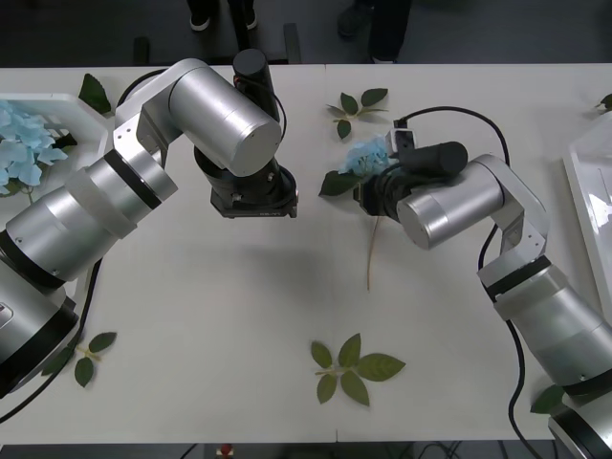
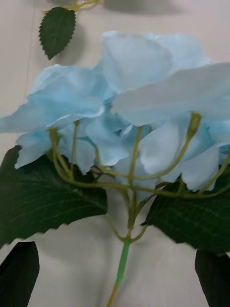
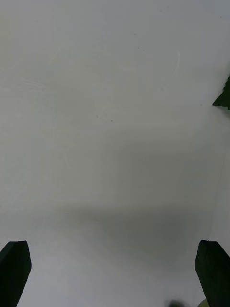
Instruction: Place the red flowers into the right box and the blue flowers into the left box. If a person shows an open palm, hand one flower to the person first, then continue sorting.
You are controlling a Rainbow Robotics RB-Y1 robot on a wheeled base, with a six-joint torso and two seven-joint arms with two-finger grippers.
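I have the right gripper (image 2: 117,283) over a blue flower (image 1: 366,158) lying on the counter (image 1: 191,316) right of centre, head toward the far edge, stem (image 1: 371,251) trailing toward me. In the right wrist view its black fingers (image 2: 19,271) sit released at the two corners, straddling the stem just under the pale petals and big leaves; nothing pinched yet. So the step in hand, as I judge it: approach for pickup of this blue flower.

Left gripper (image 3: 115,273) hangs over bare counter near the middle, fingers (image 3: 213,268) spread wide, holding nothing. Idle.

The left box (image 1: 72,103) sits at the far left with blue flowers already in it; the right box (image 1: 583,191) is at the right edge.

Next move, my call: drop lower, clench on the stem below the head, lift, then carry it across to the left box. That is a long reach for the right arm, so a handover to the left may be needed. No open palm in view. Loose leaf sprigs (image 1: 352,368) lie near me, not targets.
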